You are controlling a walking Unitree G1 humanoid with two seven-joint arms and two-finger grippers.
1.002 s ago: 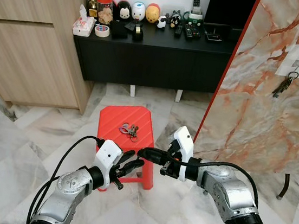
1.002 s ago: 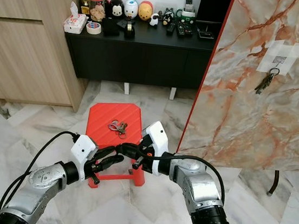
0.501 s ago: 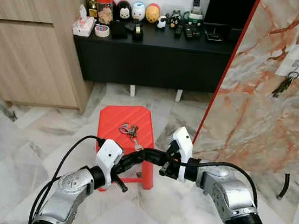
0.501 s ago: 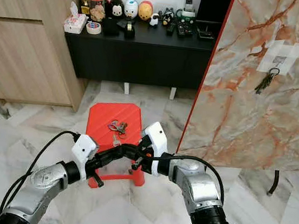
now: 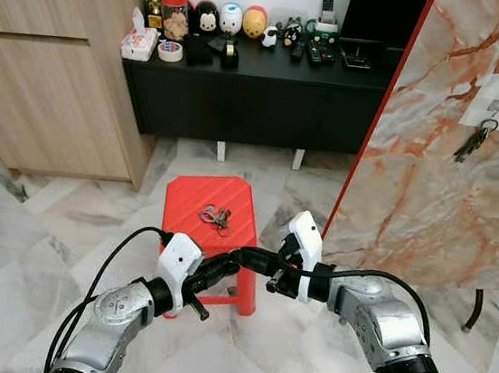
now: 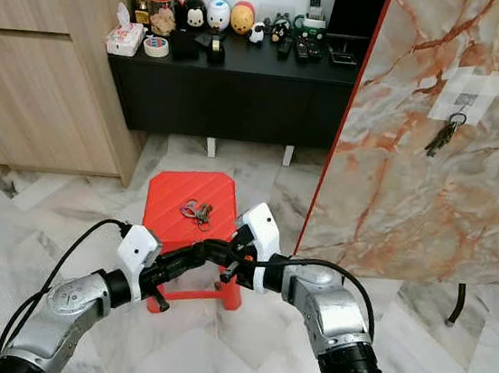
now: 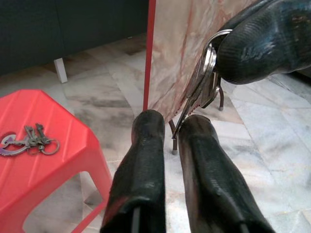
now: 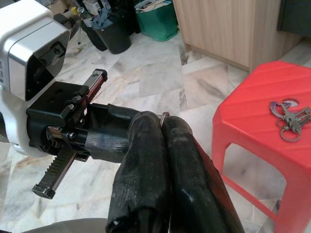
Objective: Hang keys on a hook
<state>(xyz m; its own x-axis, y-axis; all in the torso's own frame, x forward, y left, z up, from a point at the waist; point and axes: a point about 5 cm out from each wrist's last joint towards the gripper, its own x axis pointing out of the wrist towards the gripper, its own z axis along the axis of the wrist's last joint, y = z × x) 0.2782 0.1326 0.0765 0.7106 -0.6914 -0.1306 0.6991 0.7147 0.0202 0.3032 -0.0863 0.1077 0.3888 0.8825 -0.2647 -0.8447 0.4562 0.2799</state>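
Note:
My right gripper [image 5: 243, 257] is shut on a bunch of keys [image 7: 197, 87] just in front of the red stool [image 5: 195, 200]. The key ring [image 8: 164, 115] peeks out between its fingertips. My left gripper [image 5: 225, 263] meets it tip to tip, and its fingers [image 7: 146, 131] are slightly apart at the hanging key blade. A second key bunch [image 5: 216, 216] lies on the stool top. On the marble panel [image 5: 421, 198] at the right, a taped hook [image 5: 497, 106] carries another set of keys [image 5: 474, 141].
A black low cabinet [image 5: 251, 96] with toys and remotes stands behind the stool. A wooden cabinet [image 5: 53, 81] is at the left. The panel's red edge [image 5: 376, 120] runs close to my right arm. Bins [image 8: 155, 19] stand on the marble floor.
My left gripper stayed by the right gripper's tips and drew its open fingers nearly shut there. The right arm held still.

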